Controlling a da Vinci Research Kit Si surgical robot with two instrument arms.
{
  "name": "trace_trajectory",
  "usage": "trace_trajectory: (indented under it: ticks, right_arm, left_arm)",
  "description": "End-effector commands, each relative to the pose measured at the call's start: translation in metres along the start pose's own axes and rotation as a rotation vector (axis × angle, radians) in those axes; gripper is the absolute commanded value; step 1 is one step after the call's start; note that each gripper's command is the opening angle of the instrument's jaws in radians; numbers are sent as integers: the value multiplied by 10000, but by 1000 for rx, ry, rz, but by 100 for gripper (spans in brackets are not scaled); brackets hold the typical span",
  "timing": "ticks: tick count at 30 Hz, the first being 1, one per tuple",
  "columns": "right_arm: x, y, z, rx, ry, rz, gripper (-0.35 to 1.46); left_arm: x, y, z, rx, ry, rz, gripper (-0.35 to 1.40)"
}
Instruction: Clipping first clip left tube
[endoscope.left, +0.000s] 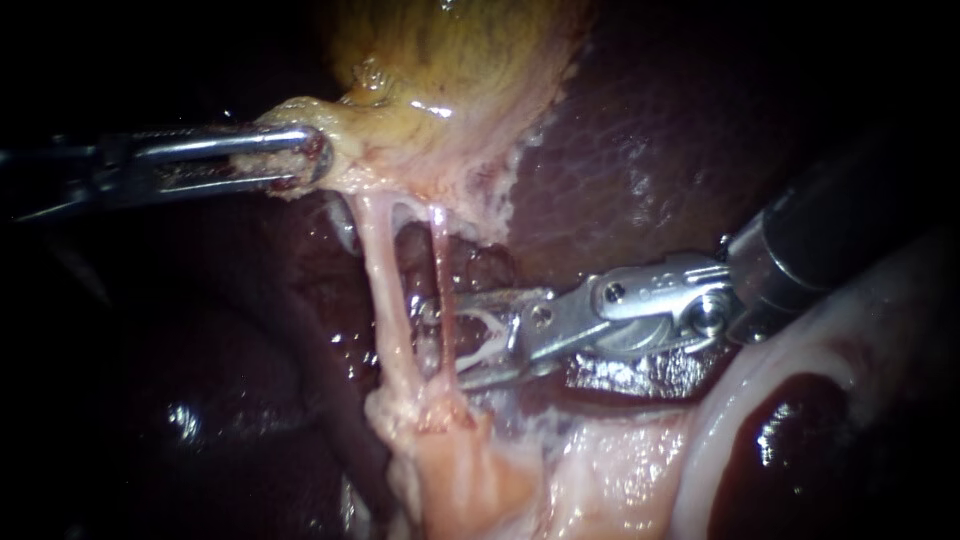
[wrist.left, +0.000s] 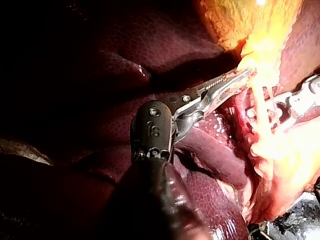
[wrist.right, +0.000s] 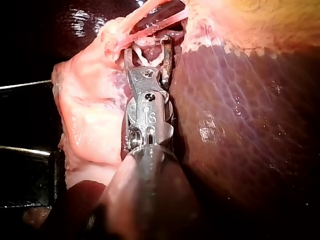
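At the lower edge of the gallbladder, left instrument comes in level from the left; its jaws are clamped on the pale yellowish rim from two sides, tissue bunched between them; two strands run from that rim down to a pale lump of tissue. Left tube is the thicker, whitish strand, taut and near upright; right tube is thin and pink, just beside it, with a dark gap between the two near their upper ends. Right instrument enters from the right, shaft over the liver; its jaws stand apart with a white clip seated between them, legs against both jaws (held, legs spread). The thin right tube crosses the gap between the jaws near their tips; cannot tell whether it lies inside the clip or in front of it; the jaw tips end just beside the left tube, which sits outside them. Right wrist view: clip sits V-shaped in the jaws, both strands crossing just ahead of the tips; liver alongside the shaft. Left wrist view: left jaws closed on the bright rim; right instrument's tip beyond the strands.
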Motion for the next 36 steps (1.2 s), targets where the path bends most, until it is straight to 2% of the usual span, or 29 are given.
trace_trajectory:
  ticks: [1, 7, 9, 22, 28, 36]
  right_arm:
    - [2, 1, -5, -3, 11, 2, 48]
    - [13, 8, -36, -7, 47, 16, 49]
    - [15, 9, -44, -3, 48, 18, 49]
    - [10, 1, -77, 19, 55, 87, 50]
    - [16, -10, -78, 53, 70, 155, 50]
    - [34, -32, -67, 92, 95, 208, 49]
  left_arm:
    - [0, 0, 0, -1, 0, 0, -35]
    - [0, 0, -1, -1, 0, 0, -35]
    - [0, 0, -1, -1, 0, 0, -35]
    - [-1, -1, -2, -2, 0, 1, -35]
    - [-1, -1, -1, -2, 0, 1, -35]
    - [-1, -1, -1, -2, 0, 1, -35]
